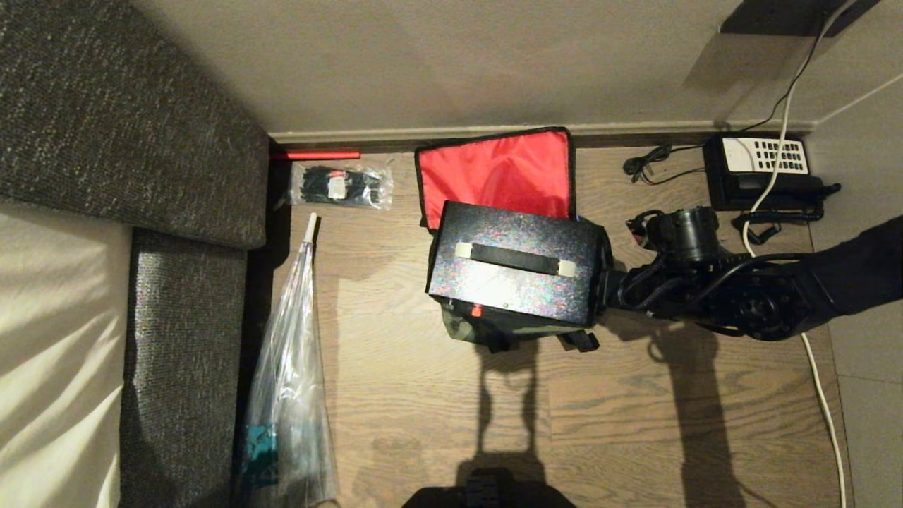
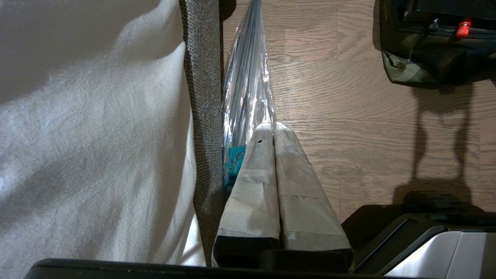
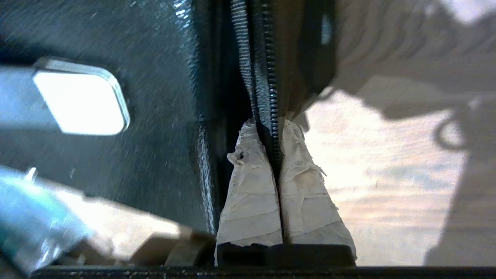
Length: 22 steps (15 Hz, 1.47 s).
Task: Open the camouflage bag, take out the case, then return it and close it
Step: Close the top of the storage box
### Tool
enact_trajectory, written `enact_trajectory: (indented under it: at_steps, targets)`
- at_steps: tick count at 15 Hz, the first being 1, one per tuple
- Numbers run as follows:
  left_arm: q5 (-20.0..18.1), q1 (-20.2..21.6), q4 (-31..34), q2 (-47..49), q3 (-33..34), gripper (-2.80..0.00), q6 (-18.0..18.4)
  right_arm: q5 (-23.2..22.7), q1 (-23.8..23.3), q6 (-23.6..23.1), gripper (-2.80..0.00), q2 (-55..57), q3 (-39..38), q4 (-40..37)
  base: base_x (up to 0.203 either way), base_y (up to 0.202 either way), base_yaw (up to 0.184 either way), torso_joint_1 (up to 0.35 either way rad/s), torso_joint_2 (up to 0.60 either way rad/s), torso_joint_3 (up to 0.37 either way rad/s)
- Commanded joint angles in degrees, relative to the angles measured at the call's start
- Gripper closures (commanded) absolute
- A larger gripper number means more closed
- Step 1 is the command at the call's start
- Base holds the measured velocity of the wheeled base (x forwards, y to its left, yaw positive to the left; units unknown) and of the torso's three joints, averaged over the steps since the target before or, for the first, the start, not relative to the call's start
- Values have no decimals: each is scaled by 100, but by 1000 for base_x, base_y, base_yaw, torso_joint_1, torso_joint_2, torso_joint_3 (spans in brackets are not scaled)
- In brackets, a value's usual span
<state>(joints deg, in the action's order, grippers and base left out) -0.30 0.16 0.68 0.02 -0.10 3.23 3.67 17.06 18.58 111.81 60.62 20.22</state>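
The camouflage bag stands on the wood floor with its red-lined lid flipped back against the wall. The case, black and speckled with a black handle on pale mounts, stands in the bag's mouth and rises above the rim. My right gripper is at the bag's right side, shut on the bag's zipper edge, with the case's wall right beside it. In the head view the case hides its fingertips. My left gripper is parked high near the sofa, shut on nothing; the bag's corner lies far ahead of it.
A black desk telephone sits by the wall at the right, and a white cable runs along the floor. A plastic-wrapped umbrella and a small clear packet lie left of the bag. A grey sofa fills the left side.
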Motion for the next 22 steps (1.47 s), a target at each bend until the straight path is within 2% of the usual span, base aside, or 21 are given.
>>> enact_trajectory:
  at_steps: [1,5,7,11,19,20,22]
  targets:
    - [-5,2,2,-11,1,0,2,-35,60,-7,0,-421,-130,-181,0,0,0,0,0,0]
    - [-5,2,2,-11,1,0,2,-42,61,-39,0,-564,-176,-370,0,0,0,0,0,0]
    - [-5,2,2,-11,1,0,2,-51,53,-47,0,-639,-201,-139,0,0,0,0,0,0]
    - [-5,2,2,-11,1,0,2,-55,52,-45,0,-626,-138,-388,0,0,0,0,0,0]
    - [-5,2,2,-20,1,0,2,-15,24,-382,0,-193,-15,-236,0,0,0,0,0,0]
    - [-5,2,2,-11,1,0,2,-2,-13,-471,-280,-140,2,-226,0,0,0,0,0,0]
    - [-5,2,2,-11,1,0,2,-4,-52,-503,-280,-52,57,-218,0,0,0,0,0,0]
